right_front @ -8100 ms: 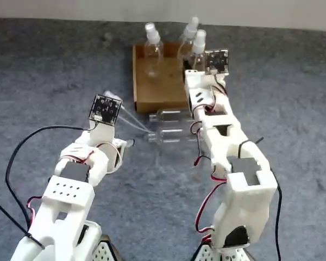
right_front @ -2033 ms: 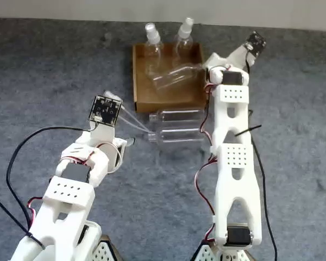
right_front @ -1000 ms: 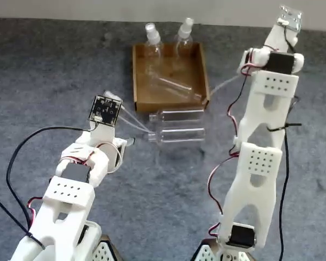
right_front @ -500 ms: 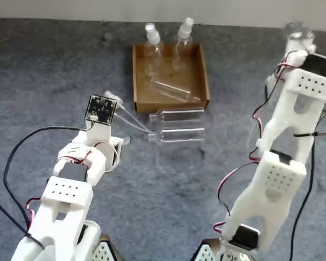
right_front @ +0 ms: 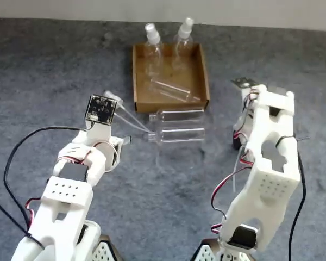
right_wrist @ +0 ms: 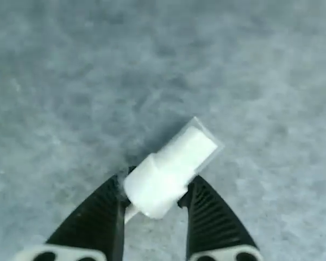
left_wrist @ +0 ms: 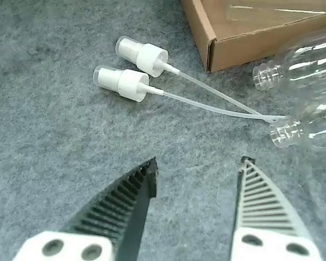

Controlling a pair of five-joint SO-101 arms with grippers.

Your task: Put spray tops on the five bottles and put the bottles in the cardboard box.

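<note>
left hand: spread wide, empty | just ahead of it: two loose spray tops side by side, tubes reaching two capless bottles lying beside cardboard box | right hand: clamped on one spray top, over tabletop | in box: two capped bottles upright, third capless bottle lying
</note>
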